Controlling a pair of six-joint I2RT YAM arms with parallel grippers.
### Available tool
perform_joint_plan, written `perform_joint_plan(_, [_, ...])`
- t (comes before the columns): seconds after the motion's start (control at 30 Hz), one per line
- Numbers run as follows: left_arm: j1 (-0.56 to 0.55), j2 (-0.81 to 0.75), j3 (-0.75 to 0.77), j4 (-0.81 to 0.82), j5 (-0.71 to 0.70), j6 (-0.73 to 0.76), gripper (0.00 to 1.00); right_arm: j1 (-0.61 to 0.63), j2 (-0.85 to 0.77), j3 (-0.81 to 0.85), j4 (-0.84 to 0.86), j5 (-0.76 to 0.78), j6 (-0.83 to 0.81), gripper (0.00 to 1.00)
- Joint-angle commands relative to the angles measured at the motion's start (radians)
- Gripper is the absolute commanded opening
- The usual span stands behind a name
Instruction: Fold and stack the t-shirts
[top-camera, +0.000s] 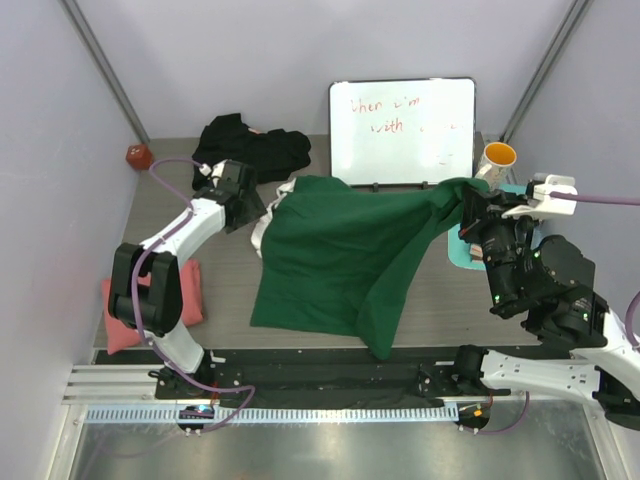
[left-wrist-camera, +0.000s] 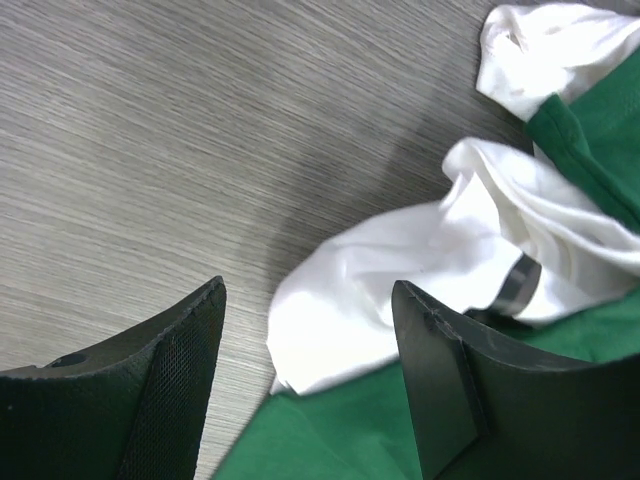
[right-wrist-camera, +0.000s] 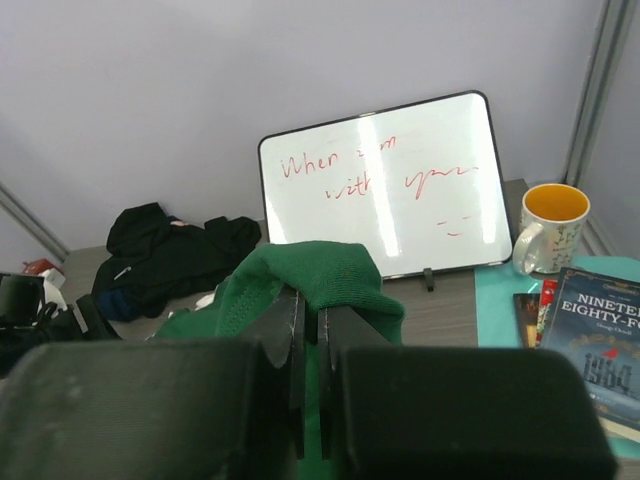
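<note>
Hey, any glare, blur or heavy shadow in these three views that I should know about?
Top view: even light, but the red writing on the whiteboard is washed out. Right wrist view: glare streaks down the whiteboard; the right gripper, shut on the dark green t-shirt, looks soft. Left wrist view: the open left gripper is dark, the white t-shirt sharp, with a soft shadow on the table.

The green tee (top-camera: 330, 255) and white tee (left-wrist-camera: 390, 280) are looking like soft matt cloth. The table (left-wrist-camera: 150, 140) is showing matt grey wood grain. The whiteboard (right-wrist-camera: 390, 175) is gleaming glossy and the mug (right-wrist-camera: 550, 228) is shining smooth
</note>
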Motion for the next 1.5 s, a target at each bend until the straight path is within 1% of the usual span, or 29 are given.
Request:
perform_joint_plan(0.0, [0.008,-0.041,0.035,0.034,-0.006,0.025,0.68,0.004,-0.041,0.064,0.017,0.089,-0.018,0.01])
perform_joint_plan(0.1, [0.008,-0.019,0.035,0.043,0.024,0.03,0.68,0.003,-0.046,0.081,0.013,0.109,-0.057,0.01])
perform_joint_plan(0.27, [0.008,0.033,0.044,0.074,0.078,0.028,0.69,0.004,-0.032,0.087,-0.003,0.105,-0.046,0.01])
perform_joint_plan(0.4, [0.008,0.044,0.049,0.075,0.126,0.027,0.69,0.004,-0.012,0.076,-0.014,0.099,-0.031,0.01])
perform_joint_plan(0.53, [0.006,-0.001,0.015,0.081,0.126,0.031,0.69,0.004,-0.009,0.047,-0.014,0.097,-0.025,0.01])
perform_joint_plan(0.7, [0.006,-0.064,-0.023,0.094,0.173,0.037,0.7,0.004,-0.02,0.015,-0.012,0.103,-0.025,0.01])
perform_joint_plan(0.8, [-0.002,-0.088,-0.052,0.1,0.21,0.039,0.7,0.004,-0.026,0.001,-0.018,0.1,0.015,0.01])
perform_joint_plan(1.0, [-0.037,-0.096,-0.106,0.112,0.244,0.048,0.7,0.004,-0.023,-0.013,-0.026,0.092,0.041,0.01])
perform_joint_plan(1.2, [-0.089,-0.021,-0.135,0.16,0.256,0.036,0.7,0.004,-0.012,-0.005,-0.038,0.068,0.061,0.01])
perform_joint_plan(1.33, [-0.114,0.082,-0.115,0.189,0.256,0.022,0.69,0.004,-0.004,0.01,-0.05,0.053,0.066,0.01])
perform_joint_plan(1.47, [-0.118,0.174,-0.088,0.198,0.256,0.017,0.66,0.003,0.002,0.029,-0.078,0.048,0.067,0.01])
